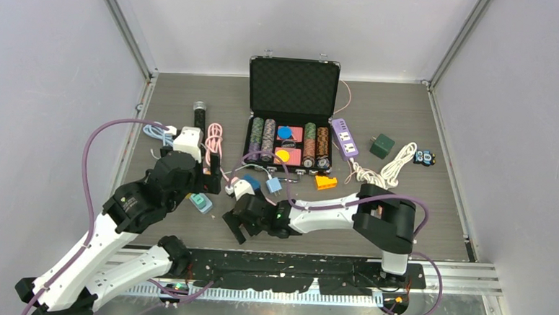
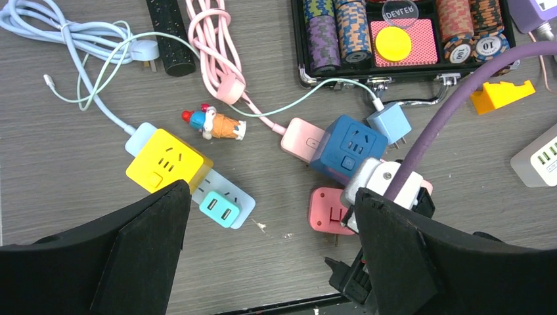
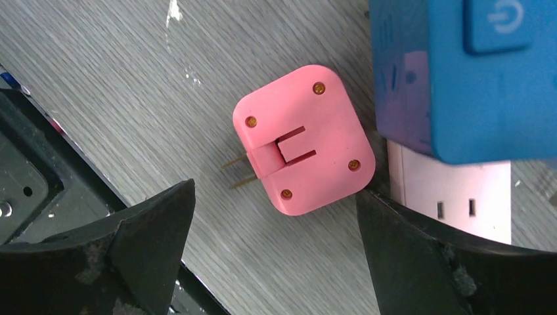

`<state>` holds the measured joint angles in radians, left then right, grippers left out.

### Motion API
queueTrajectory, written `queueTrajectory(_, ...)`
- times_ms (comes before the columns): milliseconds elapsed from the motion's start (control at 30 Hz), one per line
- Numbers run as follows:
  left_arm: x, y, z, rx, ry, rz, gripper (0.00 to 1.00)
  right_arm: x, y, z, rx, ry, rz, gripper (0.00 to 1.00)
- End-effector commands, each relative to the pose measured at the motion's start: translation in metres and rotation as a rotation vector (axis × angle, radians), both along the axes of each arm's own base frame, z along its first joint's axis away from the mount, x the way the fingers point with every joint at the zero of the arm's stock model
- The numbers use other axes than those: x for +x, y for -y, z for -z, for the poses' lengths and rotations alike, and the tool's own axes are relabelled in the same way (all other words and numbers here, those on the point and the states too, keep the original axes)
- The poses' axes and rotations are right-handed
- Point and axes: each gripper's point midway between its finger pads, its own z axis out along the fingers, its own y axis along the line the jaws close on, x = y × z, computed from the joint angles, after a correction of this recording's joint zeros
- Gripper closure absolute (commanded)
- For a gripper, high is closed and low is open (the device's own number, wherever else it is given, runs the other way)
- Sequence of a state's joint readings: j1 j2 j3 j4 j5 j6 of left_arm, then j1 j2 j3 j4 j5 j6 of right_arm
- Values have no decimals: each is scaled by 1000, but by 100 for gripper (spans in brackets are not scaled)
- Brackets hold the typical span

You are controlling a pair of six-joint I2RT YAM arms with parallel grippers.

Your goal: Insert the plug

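Slippage is the worry. Left gripper (image 2: 272,193) hangs spread and empty. Right gripper (image 3: 276,191), also spread, straddles the pink plug (image 3: 303,138) lying flat on the surface (image 3: 98,79) (prongs toward one finger); closing off-centre could spin it away from the blue socket cube (image 3: 460,79) beside the other finger.

Smooth matt pink plastic plug (image 3: 303,140) with metal prongs (image 3: 235,161) lies on grey wood-grain table (image 3: 98,79).
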<state>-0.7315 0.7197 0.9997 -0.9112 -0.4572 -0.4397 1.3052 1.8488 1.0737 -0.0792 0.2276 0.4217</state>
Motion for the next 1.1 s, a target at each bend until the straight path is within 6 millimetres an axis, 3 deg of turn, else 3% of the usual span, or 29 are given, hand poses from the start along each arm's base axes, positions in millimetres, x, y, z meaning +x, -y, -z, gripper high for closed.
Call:
queueTrajectory(0, 0, -6, -3, 4, 11, -24, 6, 2, -17, 5, 5, 15, -42, 3)
queueTrajectory(100, -1, -7, -3, 11, 9, -24, 6, 5, -25, 2, -24, 40, -90, 3)
queueTrajectory(367, 1, -8, -7, 13, 26, -28, 5, 16, -14, 14, -142, 104, -115, 2)
queueTrajectory(667, 2, -18, -24, -16, 99, -73, 5, 12, -28, 20, -167, 101, -75, 2)
queueTrajectory(867, -1, -21, -28, -30, 117, -69, 4, 13, -26, 25, -177, 90, -34, 24)
queueTrajectory(967, -2, -21, -25, -23, 108, -65, 4, 16, -23, 17, -166, 104, -13, 40)
queueTrajectory(1067, -3, -19, -24, -26, 100, -57, 4, 21, -21, 5, -141, 136, 10, 46)
